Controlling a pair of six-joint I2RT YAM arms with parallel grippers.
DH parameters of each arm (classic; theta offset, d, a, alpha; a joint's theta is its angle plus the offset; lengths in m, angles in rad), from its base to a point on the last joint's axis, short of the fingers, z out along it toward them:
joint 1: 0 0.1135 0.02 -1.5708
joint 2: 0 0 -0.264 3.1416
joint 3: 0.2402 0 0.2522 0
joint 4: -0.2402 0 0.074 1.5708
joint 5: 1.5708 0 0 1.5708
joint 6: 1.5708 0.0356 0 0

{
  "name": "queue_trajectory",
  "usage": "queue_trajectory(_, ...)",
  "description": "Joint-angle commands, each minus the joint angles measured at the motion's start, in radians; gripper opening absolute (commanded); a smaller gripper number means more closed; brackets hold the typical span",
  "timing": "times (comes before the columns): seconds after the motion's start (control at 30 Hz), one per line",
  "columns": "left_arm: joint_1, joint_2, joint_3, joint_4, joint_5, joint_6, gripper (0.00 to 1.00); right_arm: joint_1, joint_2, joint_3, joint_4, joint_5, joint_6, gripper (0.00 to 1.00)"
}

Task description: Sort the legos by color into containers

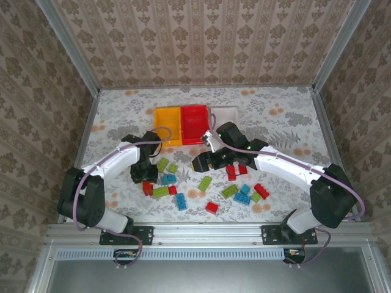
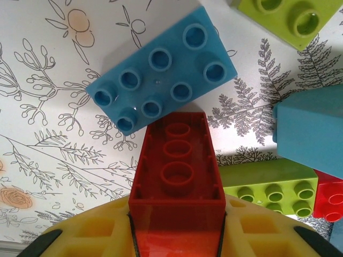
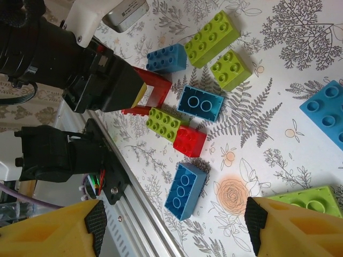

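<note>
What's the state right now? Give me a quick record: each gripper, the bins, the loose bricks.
left gripper: closed on a red brick, hollow side toward its camera
right gripper: open, holding nothing
bins: yellow bin, red bin, white bin, side by side at the far end of the table
loose bricks: red, green and blue, scattered between the two arms

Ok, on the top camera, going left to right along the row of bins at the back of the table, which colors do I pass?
yellow-orange bin → red bin → white bin
</note>
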Motion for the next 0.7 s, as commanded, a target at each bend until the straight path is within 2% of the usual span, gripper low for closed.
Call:
queue_trajectory(0.0, -0.001, -0.021, 0.037, -0.032, -0.004, -0.015, 0.31, 0.007, 0.006, 0.045, -0.017, -0.017, -0.012, 0.71)
queue_trajectory(0.13, 0.0, -0.052, 0.136, -0.112, -0.013, -0.019, 0.3, 0.007, -0.034, 0.062, -0.031, 0.044, -0.022, 0.69)
queue_trajectory(0.3, 0.005, 0.002, 0.38, -0.181, -0.016, -0.002, 0.3, 0.007, -0.083, 0.107, -0.022, 0.216, -0.032, 0.7)
queue_trajectory(0.4, 0.015, 0.099, 0.546, -0.183, -0.007, 0.012, 0.3, 0.007, -0.083, 0.133, 0.012, 0.332, -0.033, 0.7)
queue_trajectory(0.5, 0.039, 0.226, 0.706, -0.162, 0.0, 0.037, 0.3, 0.002, -0.062, 0.182, 0.026, 0.396, -0.046, 0.72)
queue_trajectory(0.67, 0.069, 0.49, 1.016, -0.165, -0.015, 0.088, 0.29, -0.019, 0.031, 0.281, 0.032, 0.387, -0.056, 0.73)
